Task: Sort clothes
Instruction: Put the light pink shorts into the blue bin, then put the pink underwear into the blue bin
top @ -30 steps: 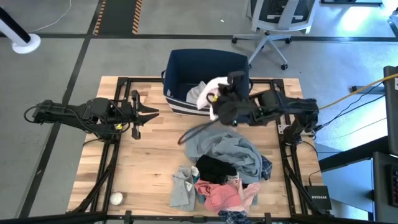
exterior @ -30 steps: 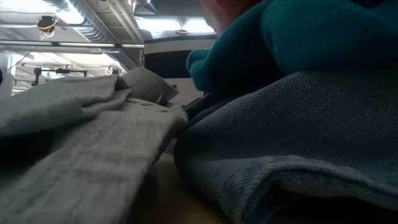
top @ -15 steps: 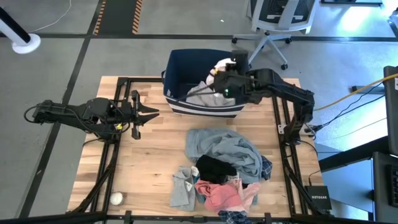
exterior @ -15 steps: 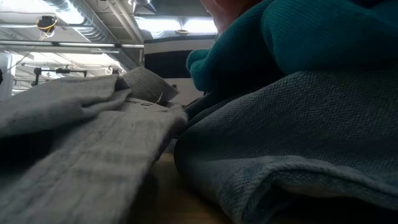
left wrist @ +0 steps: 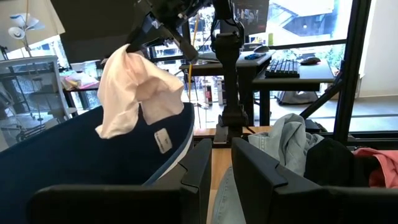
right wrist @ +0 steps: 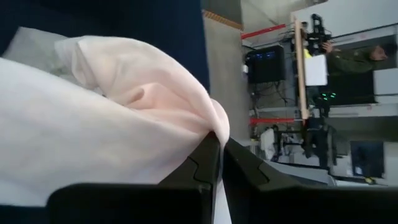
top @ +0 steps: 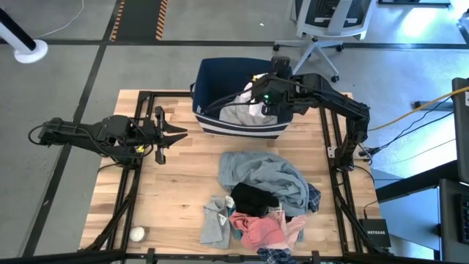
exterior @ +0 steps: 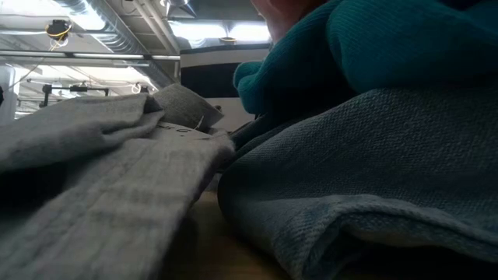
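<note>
My right gripper (top: 258, 89) is over the navy fabric bin (top: 212, 77) at the table's far edge, shut on a white garment (left wrist: 140, 93). More white and grey cloth (top: 236, 111) lies in the bin. The other clothes lie in a pile at the table's near middle: grey-blue (top: 267, 176), black (top: 255, 198), pink (top: 256, 229), light grey (top: 215, 220) and plaid (top: 314, 198). The low view shows grey cloth (exterior: 93, 179), teal cloth (exterior: 373, 47) and grey-blue cloth (exterior: 373, 179) close up. My left gripper (top: 182, 132) waits at the table's left, a narrow gap between its fingers. My right gripper pinches a bunched fold of the white garment (right wrist: 210, 127) between its two fingers. The fingers slant down and toward the table's far edge. The garment hangs slack below the fingers (left wrist: 158, 34) over the bin; I cannot tell whether its lower end (left wrist: 111, 127) touches the cloth inside.
A small white ball (top: 137, 233) lies near the table's near left corner. Black frame rails (top: 139, 183) run along the table's left and right sides. An office chair (top: 322, 29) stands beyond the bin. Bare wood (top: 183, 183) lies between my left gripper and the pile.
My right gripper has carried the white garment toward the far edge, and now holds it over the bin's inside. It has stayed shut on it. The pile has kept still.
</note>
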